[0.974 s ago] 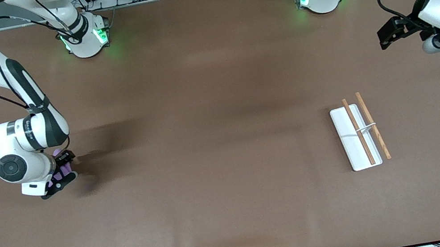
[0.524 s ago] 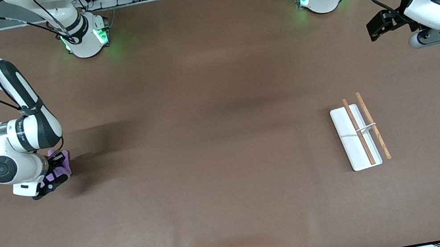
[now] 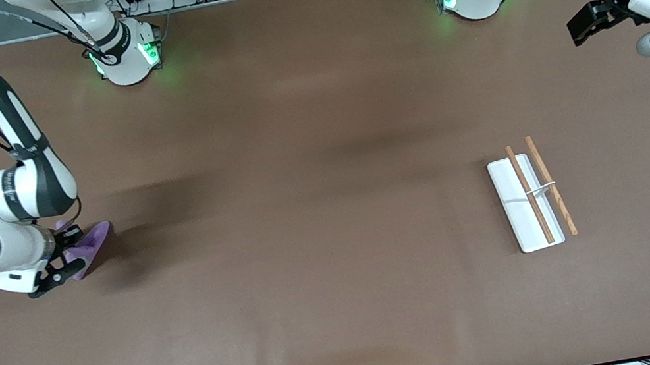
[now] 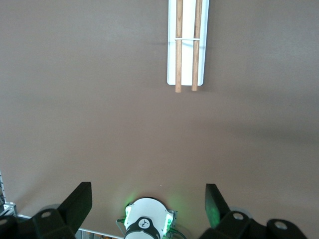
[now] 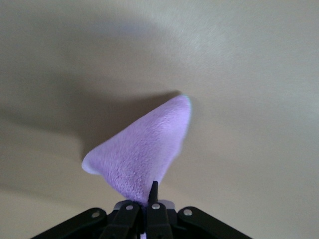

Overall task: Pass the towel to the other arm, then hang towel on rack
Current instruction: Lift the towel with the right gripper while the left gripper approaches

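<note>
A: While the right gripper (image 3: 65,258), at the right arm's end of the table, stays clenched on the lavender towel (image 3: 90,246), what matters?

B: Lifting it clear, hanging free, toward the left gripper (image 3: 594,21), whose fingers stand released, above the table beyond the wooden-rod rack (image 3: 528,195).

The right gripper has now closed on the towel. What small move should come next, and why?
Probably carry it toward the middle of the table. The right gripper pinches a corner of the purple towel, which hangs lifted at the right arm's end. The left gripper is open, up over its own end, above the table beside the rack, so a handover must come first.
</note>
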Controlling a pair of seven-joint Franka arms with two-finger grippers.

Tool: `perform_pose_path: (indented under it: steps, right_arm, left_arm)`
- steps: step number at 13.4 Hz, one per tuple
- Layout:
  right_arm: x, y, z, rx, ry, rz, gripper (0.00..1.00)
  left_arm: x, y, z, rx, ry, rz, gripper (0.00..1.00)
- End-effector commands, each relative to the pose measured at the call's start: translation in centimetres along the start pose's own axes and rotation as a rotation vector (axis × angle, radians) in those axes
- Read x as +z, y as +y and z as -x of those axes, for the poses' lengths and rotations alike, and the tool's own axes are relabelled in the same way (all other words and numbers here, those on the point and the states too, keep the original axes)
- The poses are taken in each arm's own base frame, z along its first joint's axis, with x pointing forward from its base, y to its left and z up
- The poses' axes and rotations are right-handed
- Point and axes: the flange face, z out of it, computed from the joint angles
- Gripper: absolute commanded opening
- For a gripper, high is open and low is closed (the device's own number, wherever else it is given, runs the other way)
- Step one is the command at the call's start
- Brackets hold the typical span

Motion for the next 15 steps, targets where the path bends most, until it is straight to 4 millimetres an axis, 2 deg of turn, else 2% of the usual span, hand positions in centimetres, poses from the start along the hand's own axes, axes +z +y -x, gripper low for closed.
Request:
perform_pose_path:
  steps: [1, 4, 6, 8, 11, 13, 14, 15]
  right_arm:
    - [-5.1, -0.3, 1.1, 0.050, 0.041, -0.052, 0.00]
    - [-8.6, -2.1, 1.1, 0.031, 0.065, -0.090, 0.00]
    - [-11.5, -3.5, 0.7, 0.024, 0.103, -0.161, 0.00]
    - [-13.0, -6.3, -0.6, -0.016, 0.127, -0.204, 0.00]
    - [-16.4, -12.1, -3.1, -0.121, 0.183, -0.206, 0.00]
    - [-19.3, -16.9, -4.5, -0.205, 0.224, -0.192, 0.00]
    - [-20.3, -18.7, -4.9, -0.234, 0.237, -0.183, 0.00]
    - [-21.5, -20.0, -5.2, -0.260, 0.258, -0.178, 0.00]
  left_arm:
    - [-1.3, -0.3, 1.2, 0.005, 0.021, -0.019, 1.00]
    - [-2.1, -0.3, 1.3, -0.004, 0.038, 0.012, 1.00]
    - [-1.0, 0.3, -0.1, -0.003, 0.025, 0.045, 1.00]
    - [0.3, 0.6, -1.7, -0.004, 0.020, 0.047, 1.00]
    - [2.8, 1.7, -5.0, -0.009, 0.037, 0.064, 1.00]
    - [4.4, 3.0, -7.1, -0.032, 0.038, 0.160, 1.00]
    - [5.0, 2.6, -8.1, -0.075, 0.028, 0.221, 1.00]
    - [5.6, 3.0, -9.0, -0.112, 0.015, 0.287, 1.00]
